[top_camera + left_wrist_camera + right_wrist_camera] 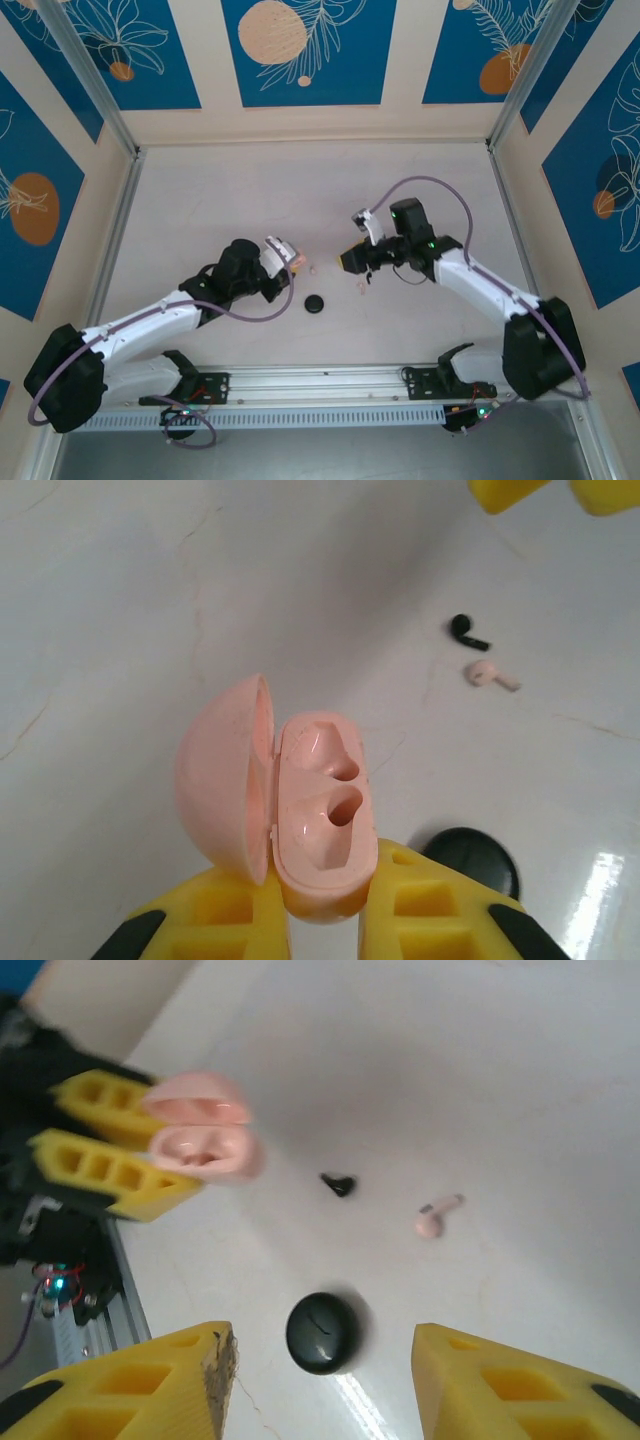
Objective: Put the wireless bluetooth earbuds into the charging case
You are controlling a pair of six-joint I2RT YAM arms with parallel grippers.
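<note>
Your right gripper [320, 1358], jaws apart and empty, hovers nearest the pink earbud [438, 1217] lying on the desk [520, 1080] just ahead, stem slanted across its path, while your left gripper [325, 895] is clamped on the open pink case [322, 805]

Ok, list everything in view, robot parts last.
pink case: 1, pink, lid open, both sockets empty, in the left gripper
black case: 1, black, shut, on the table
black earbud: 1, black, loose on the table
pink earbud: 1, pale pink, loose on the table beside the black earbud
table: 1, white
left gripper: 1, yellow fingers, shut on the pink case
right gripper: 1, yellow fingers, open, nothing between them, over the table
</note>
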